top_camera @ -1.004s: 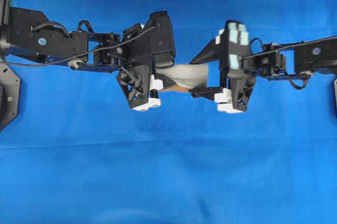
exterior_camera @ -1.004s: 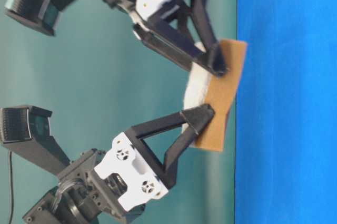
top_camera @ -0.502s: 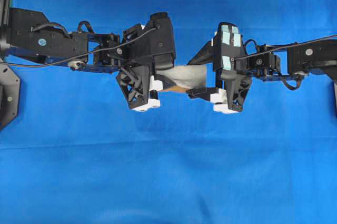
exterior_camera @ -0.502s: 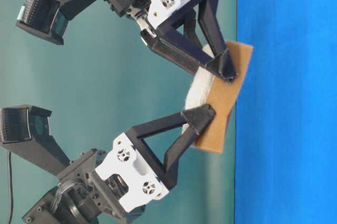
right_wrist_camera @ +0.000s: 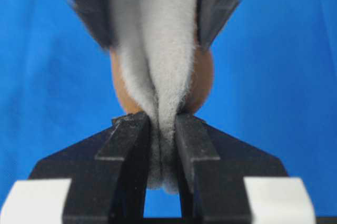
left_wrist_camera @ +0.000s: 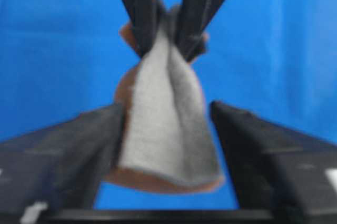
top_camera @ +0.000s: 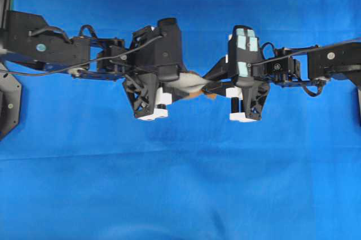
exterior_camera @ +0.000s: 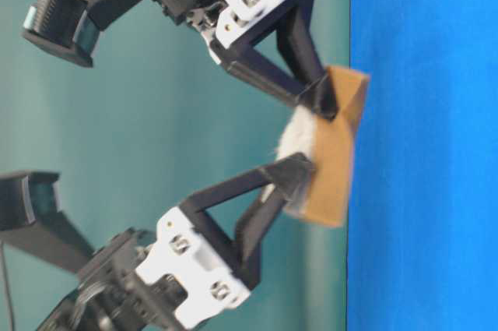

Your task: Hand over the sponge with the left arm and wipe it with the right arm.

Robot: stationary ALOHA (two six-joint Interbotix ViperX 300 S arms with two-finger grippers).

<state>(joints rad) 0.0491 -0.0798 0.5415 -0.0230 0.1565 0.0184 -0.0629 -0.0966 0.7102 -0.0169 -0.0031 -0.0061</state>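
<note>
1. Sponge (right_wrist_camera: pixel 160 55) hangs above the blue cloth (top_camera: pixel 180 183), folded tightly between the fingers of the right gripper (right_wrist_camera: pixel 162 145).
2. Left gripper (left_wrist_camera: pixel 166 124) stands wide around it, releasing.
3. Such a narrow pinch may slip during wiping.

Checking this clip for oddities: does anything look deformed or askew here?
Yes. The sponge is pinched hard at one end by the right hand, folding its grey face in on itself. In the left wrist view the left hand's fingers stand apart beside it. It hangs tilted above the blue table.
</note>
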